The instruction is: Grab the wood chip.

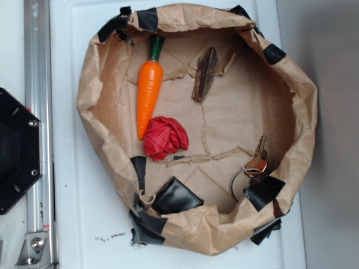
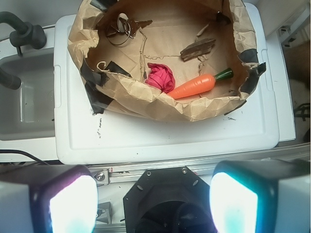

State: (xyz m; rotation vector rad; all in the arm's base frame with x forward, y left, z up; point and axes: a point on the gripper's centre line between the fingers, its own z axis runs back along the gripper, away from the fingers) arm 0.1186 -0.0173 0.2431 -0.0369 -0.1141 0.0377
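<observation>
The wood chip (image 1: 205, 73), a flat dark-brown sliver with pointed ends, lies on the brown paper in the upper middle of the paper nest, right of the carrot's green top. It also shows in the wrist view (image 2: 198, 49), far from the jaws. My gripper (image 2: 153, 204) is open and empty, its two glowing pads wide apart at the bottom of the wrist view, high above the black robot base and well short of the nest. The gripper itself is out of the exterior view.
The crumpled brown paper nest (image 1: 305, 112) with black tape sits on a white lid. Inside lie an orange carrot (image 1: 149, 95), a red crumpled ball (image 1: 164, 137), brass keys on a ring (image 1: 255, 165) and a black tape piece (image 1: 176, 196). The black base (image 1: 17, 148) and rail stand left.
</observation>
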